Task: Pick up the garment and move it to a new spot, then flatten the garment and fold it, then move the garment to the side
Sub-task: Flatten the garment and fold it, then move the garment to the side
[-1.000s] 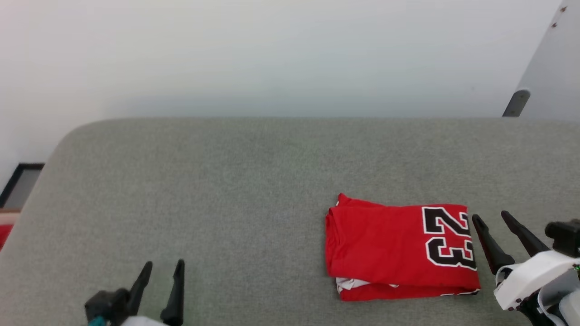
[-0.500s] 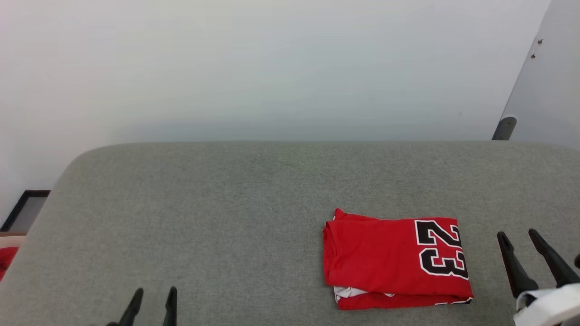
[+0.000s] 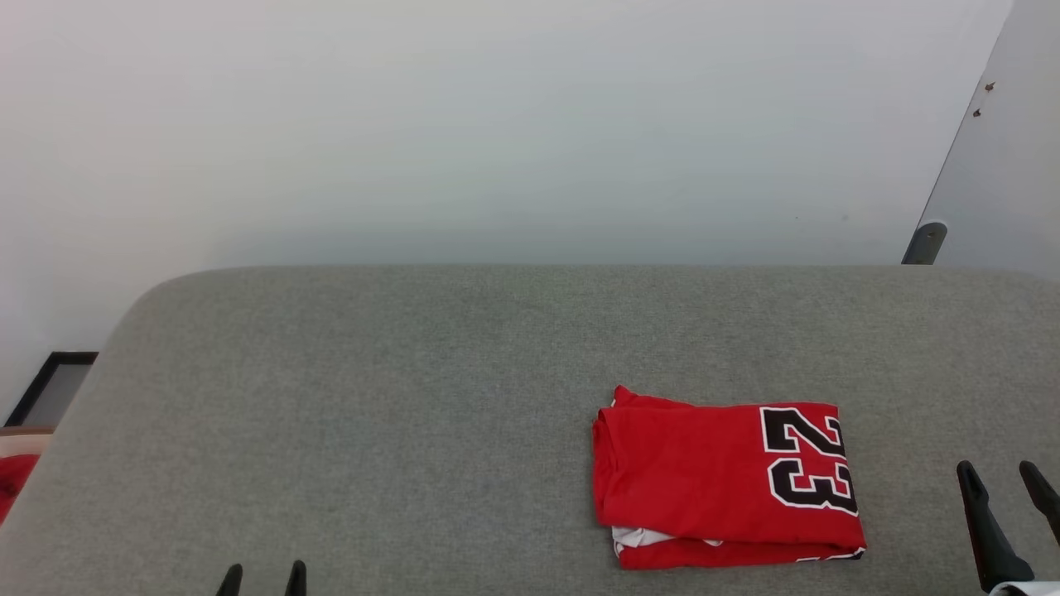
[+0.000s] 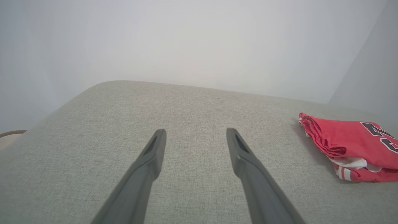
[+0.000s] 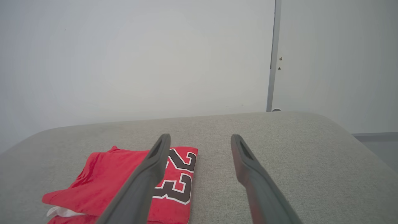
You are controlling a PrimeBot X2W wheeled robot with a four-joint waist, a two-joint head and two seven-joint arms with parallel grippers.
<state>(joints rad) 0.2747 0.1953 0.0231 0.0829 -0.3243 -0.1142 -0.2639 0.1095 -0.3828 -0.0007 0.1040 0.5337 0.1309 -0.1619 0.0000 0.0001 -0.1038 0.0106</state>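
- Left jaws, lower left of head view: two slim black fingers (image 3: 296, 578), pointed tips.
- Right jaws, lower right: matching black fingers (image 3: 981, 530); white casing (image 3: 1012, 591) at their base.
- Wrist views: fingers (image 4: 146, 174) dark grey, tapered, a recessed slot near each tip.

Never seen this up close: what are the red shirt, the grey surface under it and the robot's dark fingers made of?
Garment: soft matte knit, likely synthetic; it folds limply with rounded edges. Grey surface: woven upholstery cloth over padding, judging by fine weave and rounded rim. Dark fingers: smooth, matte, perhaps plastic or rubber.
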